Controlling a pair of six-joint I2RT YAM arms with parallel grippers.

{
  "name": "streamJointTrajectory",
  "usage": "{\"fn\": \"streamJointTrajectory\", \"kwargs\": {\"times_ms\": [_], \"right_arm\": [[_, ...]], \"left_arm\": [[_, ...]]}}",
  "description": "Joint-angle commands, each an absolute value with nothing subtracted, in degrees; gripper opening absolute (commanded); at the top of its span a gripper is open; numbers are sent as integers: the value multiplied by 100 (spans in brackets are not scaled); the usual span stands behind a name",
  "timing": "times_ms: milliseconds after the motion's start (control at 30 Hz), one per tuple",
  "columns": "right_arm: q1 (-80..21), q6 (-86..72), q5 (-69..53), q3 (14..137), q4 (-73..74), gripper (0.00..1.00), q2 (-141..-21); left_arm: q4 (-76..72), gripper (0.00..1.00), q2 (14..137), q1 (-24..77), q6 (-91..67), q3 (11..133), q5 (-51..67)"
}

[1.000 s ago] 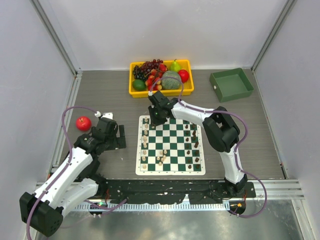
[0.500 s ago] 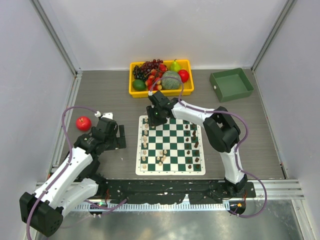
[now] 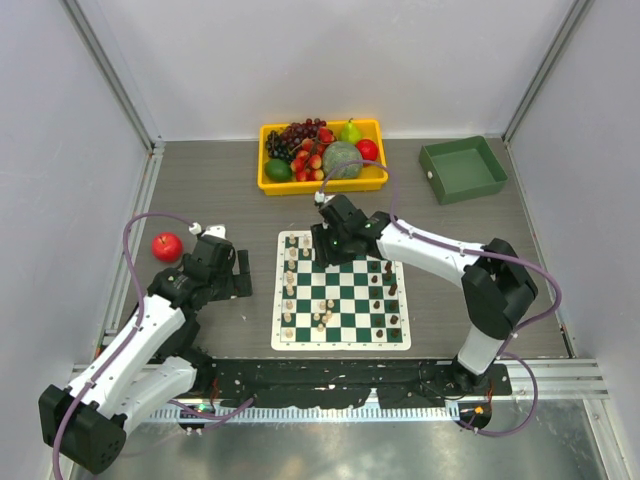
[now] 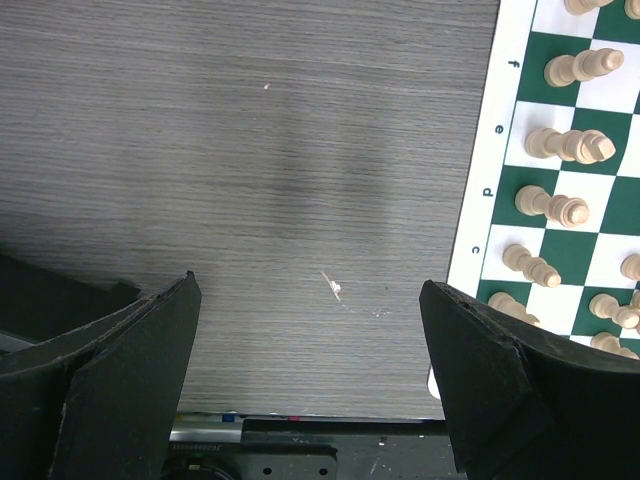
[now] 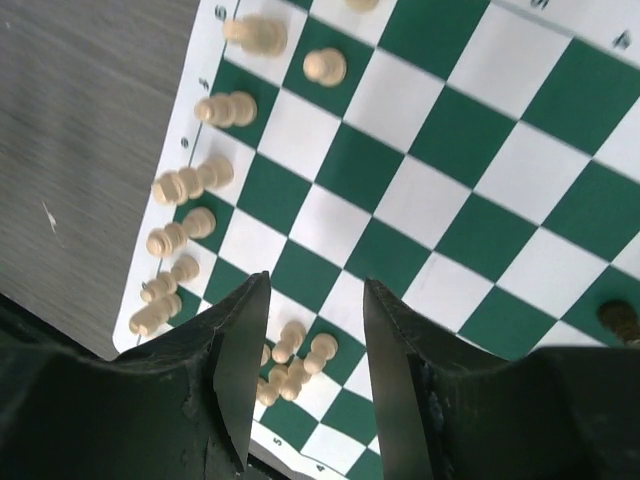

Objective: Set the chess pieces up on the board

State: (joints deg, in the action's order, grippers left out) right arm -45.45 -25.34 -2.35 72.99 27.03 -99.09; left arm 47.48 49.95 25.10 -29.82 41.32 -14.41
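Observation:
The green and white board point(image 3: 350, 282) lies in the middle of the table. Light chess pieces point(image 3: 289, 290) stand in a column along its left edge, and a small cluster of light pieces point(image 3: 323, 316) sits near the front middle. Dark pieces point(image 3: 385, 290) stand on the right side. My right gripper point(image 3: 327, 246) hovers over the board's far left part, open and empty. In its wrist view the right gripper point(image 5: 315, 282) is above the board point(image 5: 450, 170), with the cluster point(image 5: 295, 360) between its fingers below. My left gripper point(image 4: 310, 285) is open over bare table, left of the board edge point(image 4: 478, 200).
A yellow tray point(image 3: 268, 186) of fruit stands at the back. A green bin point(image 3: 462, 170) is at the back right. A red apple point(image 3: 167, 246) lies left of my left gripper. Grey walls close in the sides.
My right gripper has moved from the board's far left corner a little right and nearer, and its elbow has swung out to the right. The left arm has not moved.

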Motion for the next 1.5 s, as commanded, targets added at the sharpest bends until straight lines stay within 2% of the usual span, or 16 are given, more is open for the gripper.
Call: {"fn": "streamJointTrajectory", "kwargs": {"times_ms": [0,233,667,1467], "right_arm": [[-4921,-2619,-18,6918,2839,49,-9633],[-5273,-2760,623,6794,3286,45,-9607],[-5396,-2769,431,6522,3261,36,-9466],[-5511,-2857,202,6416,3067,36,-9553]], "left_arm": [[4746,99,4869,2487,-3102,4166,-1477],[4737,100,4869,2496,-3120,4175,-1424],[4720,100,4904,2487,-3146,4157,-1397],[4667,100,4896,2487,-3164,4105,-1362]]}}
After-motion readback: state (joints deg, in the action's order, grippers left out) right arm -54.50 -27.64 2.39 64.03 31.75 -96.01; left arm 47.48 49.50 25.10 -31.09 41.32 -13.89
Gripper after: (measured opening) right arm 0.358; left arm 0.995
